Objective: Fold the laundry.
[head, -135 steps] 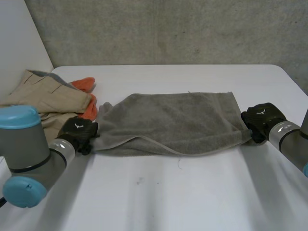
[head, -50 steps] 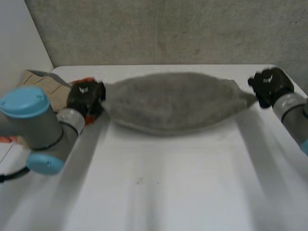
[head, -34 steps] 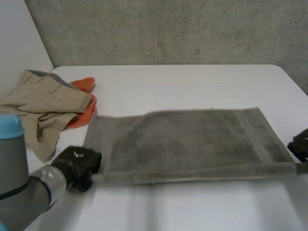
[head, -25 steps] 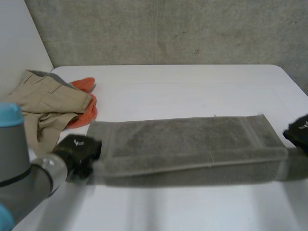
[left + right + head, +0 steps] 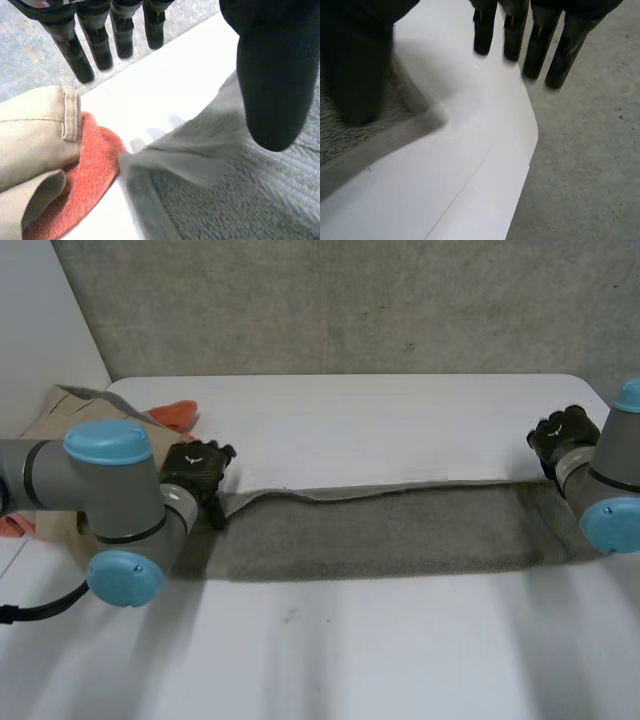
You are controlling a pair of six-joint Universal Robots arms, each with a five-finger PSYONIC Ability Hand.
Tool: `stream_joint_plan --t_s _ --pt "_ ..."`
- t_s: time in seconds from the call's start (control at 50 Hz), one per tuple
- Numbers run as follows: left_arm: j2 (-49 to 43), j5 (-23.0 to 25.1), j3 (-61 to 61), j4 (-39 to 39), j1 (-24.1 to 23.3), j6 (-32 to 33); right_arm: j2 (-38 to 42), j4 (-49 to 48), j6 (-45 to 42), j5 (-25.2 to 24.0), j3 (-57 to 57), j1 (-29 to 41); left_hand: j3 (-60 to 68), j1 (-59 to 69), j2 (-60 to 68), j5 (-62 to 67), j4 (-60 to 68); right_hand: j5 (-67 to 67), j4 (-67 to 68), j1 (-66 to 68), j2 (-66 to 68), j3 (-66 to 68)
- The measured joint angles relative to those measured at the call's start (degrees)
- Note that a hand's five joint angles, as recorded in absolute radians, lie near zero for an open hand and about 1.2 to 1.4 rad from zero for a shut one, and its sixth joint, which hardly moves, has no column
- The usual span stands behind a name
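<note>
A grey towel point(image 5: 380, 530) lies across the table as a long strip, its upper layer's far edge slightly raised and wavy. My left hand point(image 5: 200, 468) hovers at the towel's far left corner, and my right hand point(image 5: 560, 435) at the far right corner. In the left wrist view the fingers point(image 5: 100, 40) are straight and apart from the thumb, with the towel corner point(image 5: 200, 155) loose below them. The right wrist view shows straight fingers point(image 5: 535, 45) too, and the towel's end point(image 5: 350, 130) lies free under the thumb. Both hands are open and hold nothing.
Beige trousers point(image 5: 60, 410) and an orange cloth point(image 5: 178, 412) are piled at the table's left edge, close to my left hand. The white table point(image 5: 400, 420) is bare behind the towel. Its right corner point(image 5: 520, 165) drops off to a concrete floor just past my right hand.
Both hands, shut on the towel's ends, swung it up, laid it down and carried one edge back over. Now both have opened and let go of the corners.
</note>
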Motion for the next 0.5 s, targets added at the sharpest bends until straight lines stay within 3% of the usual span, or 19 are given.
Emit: stream_joint_plan --t_s 0.12,0.28,0.36,0.5 --pt "1.02 -0.03 0.19 -0.14 -1.63 -0.03 -2.02 -0.33 5.05 0.78 -1.1 0.47 -2.35 -0.35 -2.46 -1.82 -2.33 -4.77 -4.65 -1.72 -4.5 -5.3" --pt "8.47 0.42 -4.58 0.18 -3.47 -0.08 -12.94 -0.4 17.88 -1.65 4.6 -0.33 -2.35 -0.35 -2.46 -1.82 -2.33 -4.77 -4.65 -1.72 -4.5 -5.3" --pt "12.88 0.66 -8.87 0.6 -4.44 -0.08 -17.99 0.4 20.86 -5.79 11.0 -3.33 -2.35 -0.35 -2.46 -1.82 -2.33 -4.77 -4.65 -1.72 -4.5 -5.3" --pt "16.81 0.86 -16.12 2.74 -5.66 -0.08 -24.15 3.23 18.96 -17.56 26.02 -11.31 -2.35 -0.35 -2.46 -1.82 -2.33 -4.77 -4.65 -1.72 -4.48 -5.28"
